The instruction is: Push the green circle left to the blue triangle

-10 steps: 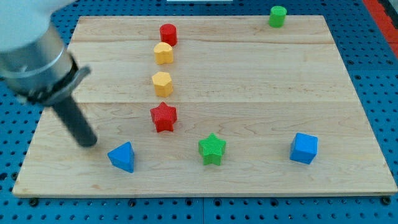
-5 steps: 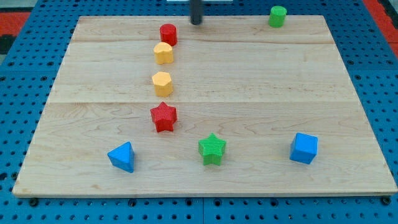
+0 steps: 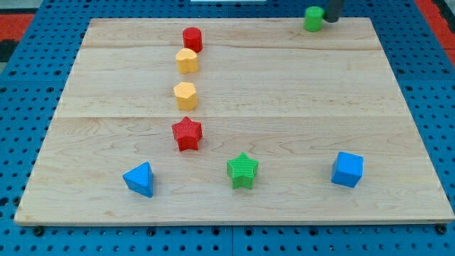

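Green circle (image 3: pixel 313 18) sits at counter (image 3: pixel 284 92) top edge, near right corner. My tip (image 3: pixel 332 19) is just beside it on right; no pincer. Blue triangle (image 3: pixel 139 178) is near bottom-left corner, well apart.

The dark rod is cut off by the view's top edge, so only its lower end shows; my tip (image 3: pixel 332 19) sits just beside the green circle (image 3: pixel 313 18) on the view's right. Whether they touch cannot be told.
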